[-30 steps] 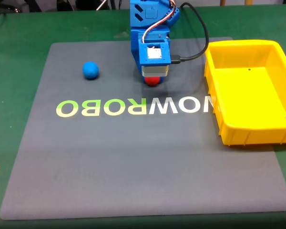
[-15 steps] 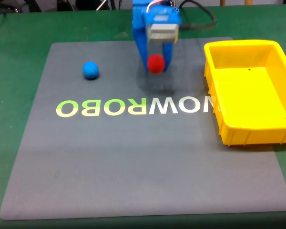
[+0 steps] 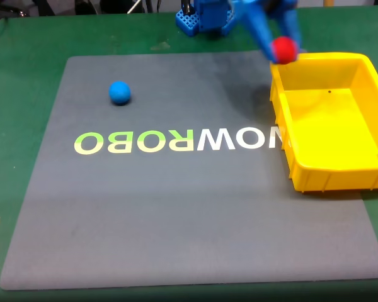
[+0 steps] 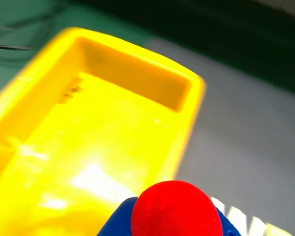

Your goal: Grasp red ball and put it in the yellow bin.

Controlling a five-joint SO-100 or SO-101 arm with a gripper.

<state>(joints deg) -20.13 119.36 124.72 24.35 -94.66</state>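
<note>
Aloft, the claw [image 3: 283, 49] pinches the red ball [image 3: 284, 48] above the yellow bin's [image 3: 331, 177] rim corner.

The red ball [image 4: 176, 209] sits at the bottom edge of the wrist view, pinched by the blue hand [image 4: 174, 227], whose fingers [image 4: 114, 223] show on either side of it. Beyond and left of the ball, the yellow bin [image 4: 194, 105] lies tilted across the view, its glossy floor catching glare. The ball hangs over the bin's rim. To the right is the grey mat [image 4: 250, 142], with white lettering [image 4: 246, 219] near the ball, and the green bench [image 4: 24, 22] at top left.
</note>
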